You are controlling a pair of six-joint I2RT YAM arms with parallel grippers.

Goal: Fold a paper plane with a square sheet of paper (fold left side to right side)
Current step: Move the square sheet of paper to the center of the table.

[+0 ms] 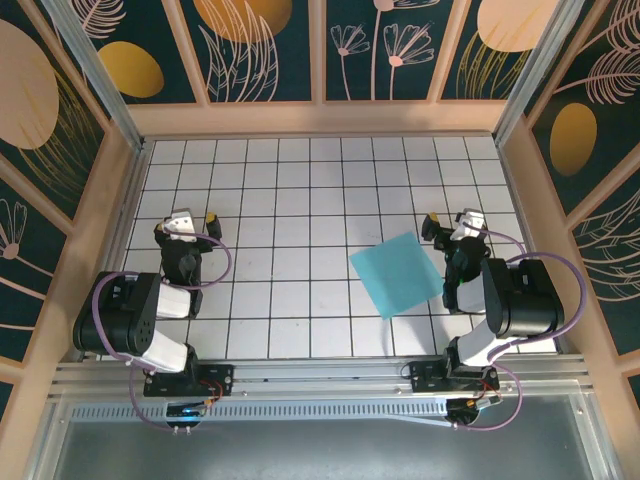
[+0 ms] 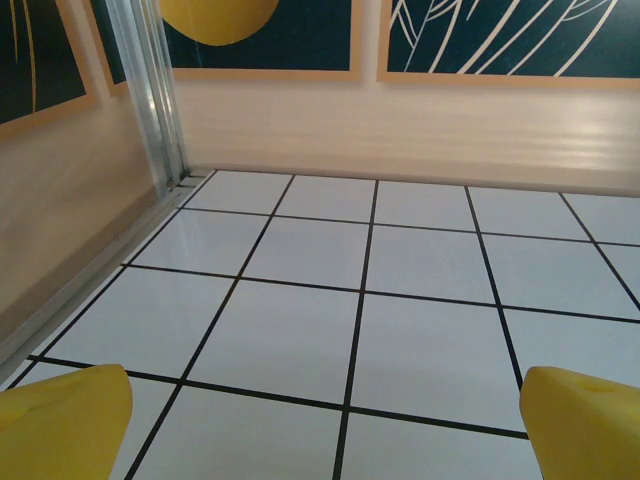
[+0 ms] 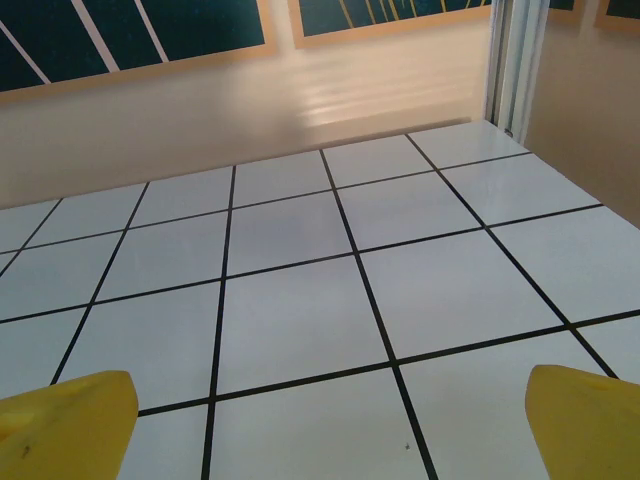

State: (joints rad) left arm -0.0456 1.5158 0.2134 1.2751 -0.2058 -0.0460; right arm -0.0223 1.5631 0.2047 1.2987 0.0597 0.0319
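Square sheet of paper [image 1: 398, 274] lies flat on the white grid table [image 1: 290, 190], unfolded and turned diagonal, right of centre in the top view. Its right corner is just beside the right arm's wrist; can't tell if they touch. Right gripper [image 1: 450, 219] sits just beyond the sheet's far-right edge, jaws spread fully apart, holding nothing. Left gripper [image 1: 192, 218] is on the table's left side, well apart from the paper, jaws equally wide, empty too. Wrist cams: left yellow pads [image 2: 62, 420] and right yellow pads [image 3: 65, 418] sit at the bottom corners of each view w/ bare tiles between. Both arms are folded back near their bases.
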